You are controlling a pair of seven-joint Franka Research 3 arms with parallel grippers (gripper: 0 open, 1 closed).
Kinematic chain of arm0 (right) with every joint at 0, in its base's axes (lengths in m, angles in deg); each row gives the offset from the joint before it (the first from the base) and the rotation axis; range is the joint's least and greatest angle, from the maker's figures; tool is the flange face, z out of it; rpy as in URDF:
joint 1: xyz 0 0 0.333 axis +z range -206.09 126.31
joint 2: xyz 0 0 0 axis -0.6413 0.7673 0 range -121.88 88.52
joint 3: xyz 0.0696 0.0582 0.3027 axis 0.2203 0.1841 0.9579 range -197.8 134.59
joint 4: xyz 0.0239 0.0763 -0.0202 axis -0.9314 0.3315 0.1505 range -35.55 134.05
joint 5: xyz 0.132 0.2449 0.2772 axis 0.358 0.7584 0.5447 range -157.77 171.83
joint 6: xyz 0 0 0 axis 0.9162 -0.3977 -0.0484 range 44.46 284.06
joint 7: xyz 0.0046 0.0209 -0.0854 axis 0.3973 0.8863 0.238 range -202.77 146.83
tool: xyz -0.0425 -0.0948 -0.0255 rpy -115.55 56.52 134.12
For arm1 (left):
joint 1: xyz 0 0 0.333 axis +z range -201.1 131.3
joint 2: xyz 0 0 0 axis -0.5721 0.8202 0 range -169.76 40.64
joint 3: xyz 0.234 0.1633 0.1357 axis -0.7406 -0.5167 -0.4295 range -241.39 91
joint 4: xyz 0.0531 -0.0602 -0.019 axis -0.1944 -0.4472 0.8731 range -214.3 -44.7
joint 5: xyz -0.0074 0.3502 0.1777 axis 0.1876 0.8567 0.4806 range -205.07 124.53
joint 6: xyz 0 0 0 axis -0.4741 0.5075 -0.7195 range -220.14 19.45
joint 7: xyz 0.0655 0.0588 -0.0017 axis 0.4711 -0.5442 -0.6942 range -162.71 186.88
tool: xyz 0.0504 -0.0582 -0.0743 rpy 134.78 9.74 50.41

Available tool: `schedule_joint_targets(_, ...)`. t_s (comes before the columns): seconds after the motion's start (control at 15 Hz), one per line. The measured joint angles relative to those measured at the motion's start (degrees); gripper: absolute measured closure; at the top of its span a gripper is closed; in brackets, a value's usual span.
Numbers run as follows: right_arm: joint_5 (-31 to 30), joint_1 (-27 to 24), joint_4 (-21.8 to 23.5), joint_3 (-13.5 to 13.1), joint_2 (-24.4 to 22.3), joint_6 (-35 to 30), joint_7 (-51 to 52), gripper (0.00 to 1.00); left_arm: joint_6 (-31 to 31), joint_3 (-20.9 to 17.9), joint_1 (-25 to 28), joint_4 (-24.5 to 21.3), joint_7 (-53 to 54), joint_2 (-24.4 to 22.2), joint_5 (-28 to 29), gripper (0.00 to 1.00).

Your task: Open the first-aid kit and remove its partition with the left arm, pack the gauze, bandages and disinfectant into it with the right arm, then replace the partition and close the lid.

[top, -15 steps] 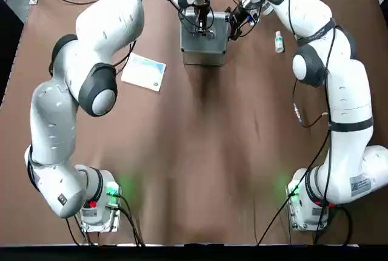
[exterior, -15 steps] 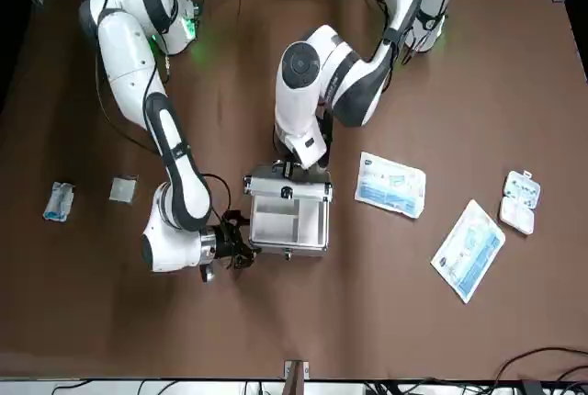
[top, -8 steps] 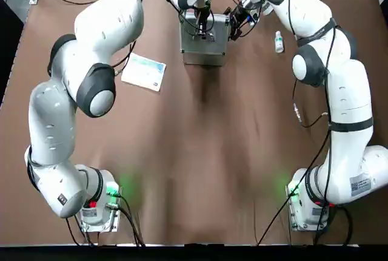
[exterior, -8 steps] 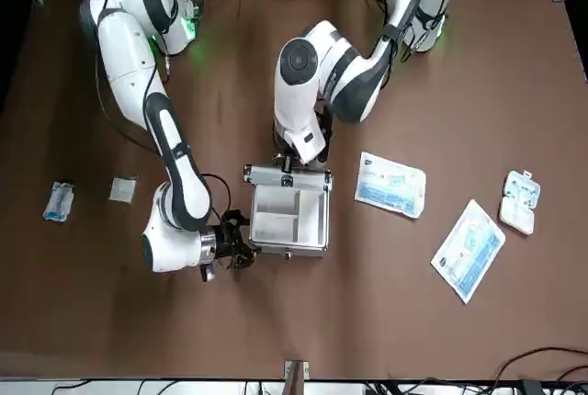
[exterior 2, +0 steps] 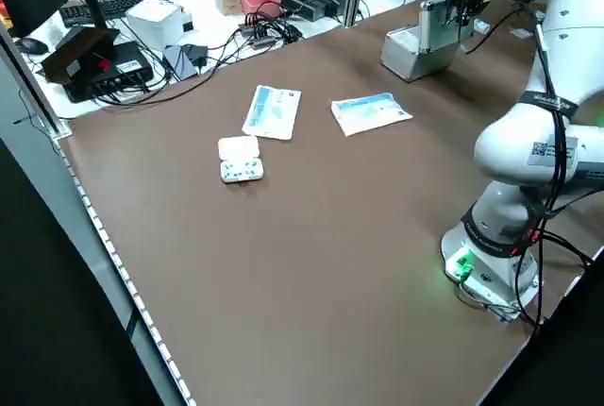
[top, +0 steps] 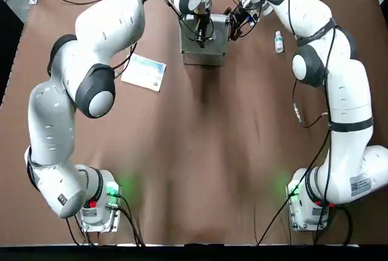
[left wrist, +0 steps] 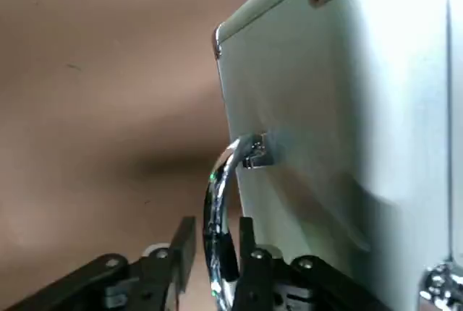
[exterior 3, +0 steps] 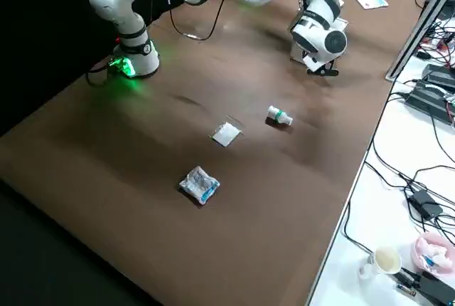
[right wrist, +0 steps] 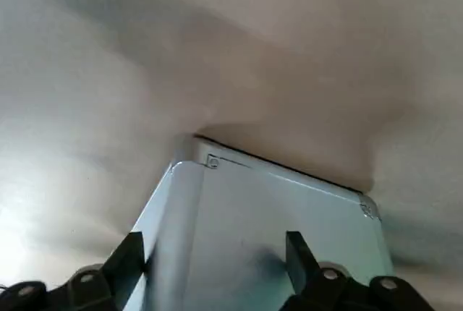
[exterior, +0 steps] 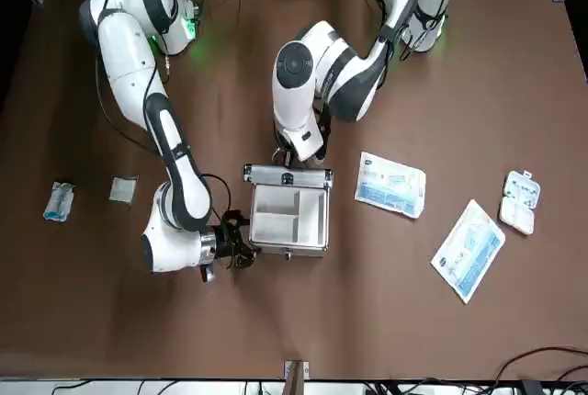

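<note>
Front view: silver case (exterior: 314, 250) on the counter (exterior: 386, 312), with the lid (exterior: 266, 174) up on the side nearest the robot. White partition (exterior: 274, 219) inside the case, with little boxes showing. Left claw (left wrist: 218, 231) by the case, on the robot's side of the lid, wide enough for a gap around the shiny handle (left wrist: 214, 210); in the left wrist view, one finger on each side of that handle. Right claw (right wrist: 217, 242) wide too, low by the case's side, with a case corner in sight past the fingers in the right wrist view. Two big flat packets, one (exterior: 390, 184) near the case and the other (exterior: 469, 251) farther off, both on the robot's left. White pill box (exterior: 520, 202) open, beyond those packets. On the robot's right, a small square packet (exterior: 123, 189) and a crinkly packet (exterior: 59, 202), well apart from the case. Disinfectant (exterior 3: 280, 115) on the counter, also to the right, near the small square packet in the right side view.
</note>
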Motion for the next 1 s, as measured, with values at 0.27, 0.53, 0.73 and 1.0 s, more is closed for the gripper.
schedule_joint_targets(0.27,0.0,0.0,0.0,0.0,0.0,0.0,0.0,0.15,0.9,0.7,0.0,0.0,0.1,-0.2,0.0,0.62)
schedule_joint_targets(0.53,0.0,0.0,0.0,0.0,0.0,0.0,0.0,0.15,2.1,1.3,0.0,-0.2,-0.4,-0.8,0.0,0.54)
schedule_joint_targets(0.73,0.0,0.0,0.0,0.0,0.0,0.0,0.0,0.15,2.1,1.8,-0.2,-0.9,-0.7,-0.8,0.0,0.51)
schedule_joint_targets(1.0,0.0,0.0,0.0,0.0,0.0,0.0,0.0,0.15,2.1,1.9,-0.7,-2.1,-0.8,-0.8,0.0,0.43)
